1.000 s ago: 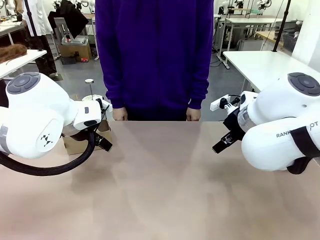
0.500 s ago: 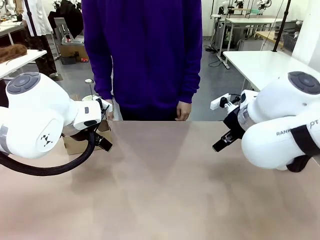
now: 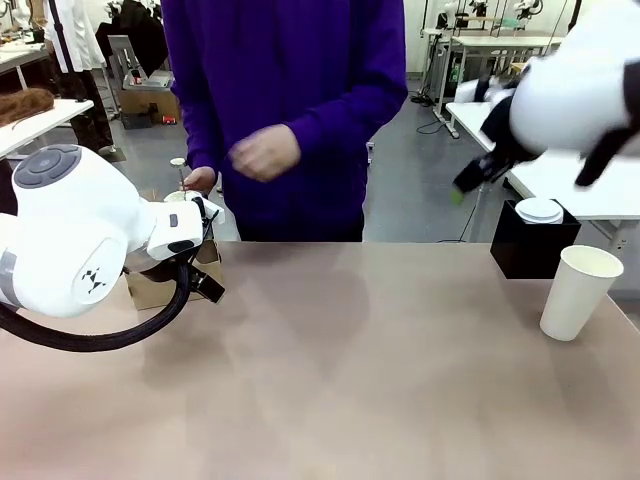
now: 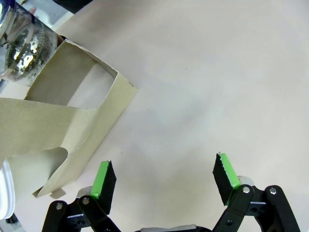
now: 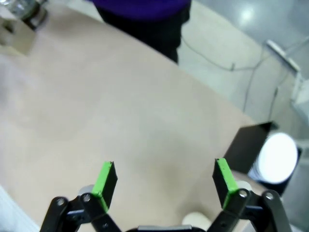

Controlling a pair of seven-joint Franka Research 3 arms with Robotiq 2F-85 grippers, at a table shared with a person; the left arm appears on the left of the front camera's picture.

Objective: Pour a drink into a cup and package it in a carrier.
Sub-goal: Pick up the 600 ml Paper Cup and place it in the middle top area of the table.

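White paper cup (image 3: 580,292) stands upright (long axis vertical) at the desk's (image 3: 330,380) right edge beside a black box (image 3: 527,250), well below the nearer right hand (image 5: 164,178), spread and empty; left hand (image 4: 166,175), also spread, hovers just beside the cardboard carrier (image 4: 72,130).

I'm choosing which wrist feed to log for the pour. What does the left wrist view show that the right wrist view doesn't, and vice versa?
Left wrist view: the carrier close up, its cardboard walls sharp, the jug just beyond it, and the left gripper open over the table. Right wrist view: the black box topped with white lids, the person's purple top, the floor, and the right gripper open. Shared: the tan table; carrier and jug also appear in the right wrist view, small and blurred at its top left.
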